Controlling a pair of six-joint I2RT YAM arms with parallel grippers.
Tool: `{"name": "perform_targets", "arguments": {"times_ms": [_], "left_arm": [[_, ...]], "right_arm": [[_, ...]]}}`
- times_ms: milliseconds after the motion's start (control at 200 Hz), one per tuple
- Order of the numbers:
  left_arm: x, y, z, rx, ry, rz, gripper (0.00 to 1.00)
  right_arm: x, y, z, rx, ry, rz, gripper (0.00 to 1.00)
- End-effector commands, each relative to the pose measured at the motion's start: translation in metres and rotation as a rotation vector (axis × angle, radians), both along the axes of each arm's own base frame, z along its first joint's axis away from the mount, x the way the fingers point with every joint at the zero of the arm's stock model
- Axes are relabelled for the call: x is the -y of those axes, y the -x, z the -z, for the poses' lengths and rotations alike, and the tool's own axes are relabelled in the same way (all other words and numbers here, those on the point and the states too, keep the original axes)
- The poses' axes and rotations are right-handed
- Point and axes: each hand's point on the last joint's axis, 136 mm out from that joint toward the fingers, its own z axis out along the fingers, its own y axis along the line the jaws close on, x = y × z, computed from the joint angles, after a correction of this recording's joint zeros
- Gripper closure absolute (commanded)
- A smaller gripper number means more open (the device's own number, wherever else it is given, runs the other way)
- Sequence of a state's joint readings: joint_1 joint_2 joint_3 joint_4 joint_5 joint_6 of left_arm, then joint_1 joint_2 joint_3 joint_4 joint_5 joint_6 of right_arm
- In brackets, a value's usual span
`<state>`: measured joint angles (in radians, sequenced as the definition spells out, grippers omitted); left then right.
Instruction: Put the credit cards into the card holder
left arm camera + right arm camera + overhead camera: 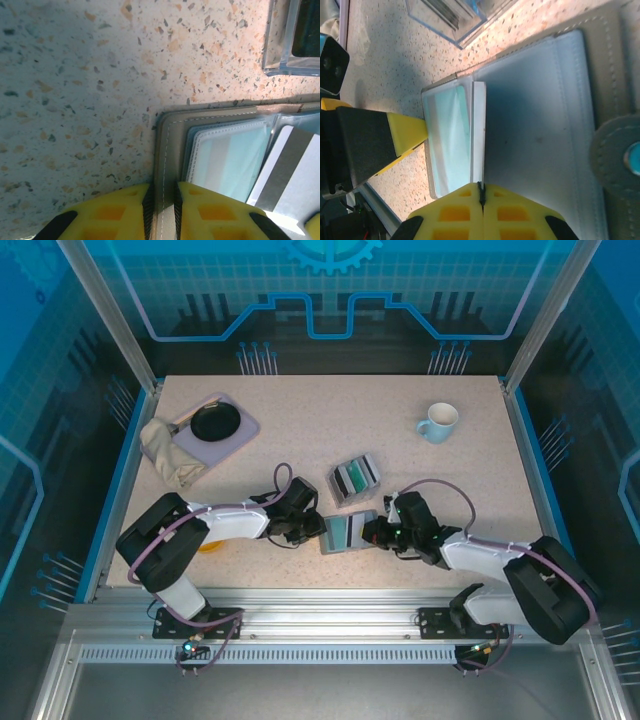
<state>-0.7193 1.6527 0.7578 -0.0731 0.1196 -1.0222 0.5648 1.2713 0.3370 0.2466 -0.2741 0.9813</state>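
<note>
Top cam: card holder (348, 531) lies open on the surface (330, 420), caught between both grippers, with the left gripper (321, 530) at its left edge and the right gripper (372, 533) at its right edge. A clear slotted box (354, 478) sits just beyond the two grippers. The mug (438, 422) is well beyond and right of the right gripper. The tray (240, 435), black bowl (214, 421) and cloth (165, 452) are well beyond and left of the left gripper. Left wrist cam: left gripper is clamped on the holder's stitched grey edge, one yellow finger on each side of it. A teal card (227, 160) sits in a clear pocket just ahead-right of the fingertips. A credit card (295, 170), pale with a dark stripe, lies tilted farther right, and the box corner is far ahead-right. Right wrist cam: right gripper is pinched together on the credit card (478, 135), seen edge-on, its thin pale edge running straight ahead from the fingertips over the holder's pale-blue inner half. The teal pocket is left of it, a grey snap tab (620, 155) right. The left gripper's yellow finger meets the holder's edge at far left.
</note>
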Motion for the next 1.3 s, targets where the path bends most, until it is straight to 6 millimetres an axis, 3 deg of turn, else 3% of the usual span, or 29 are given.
{"name": "perform_targets", "arguments": {"times_ms": [0,200,540,940,1295], "left_arm": [[0.017,0.018,0.018,-0.060,0.019,0.061,0.78],[0.017,0.018,0.019,-0.064,0.017,0.062,0.78],[0.019,0.017,0.019,-0.068,0.016,0.068,0.78],[0.019,0.017,0.017,-0.067,0.013,0.070,0.79],[0.019,0.017,0.018,-0.068,0.011,0.071,0.79]], "right_arm": [[-0.001,-0.005,-0.009,0.037,-0.009,-0.028,0.98],[-0.007,-0.014,-0.020,0.094,-0.041,-0.049,0.98],[-0.010,-0.004,0.004,0.060,-0.008,-0.107,0.99],[-0.005,-0.017,-0.025,0.149,-0.021,-0.101,1.00],[-0.001,-0.017,-0.010,0.110,-0.019,-0.087,0.99]]}}
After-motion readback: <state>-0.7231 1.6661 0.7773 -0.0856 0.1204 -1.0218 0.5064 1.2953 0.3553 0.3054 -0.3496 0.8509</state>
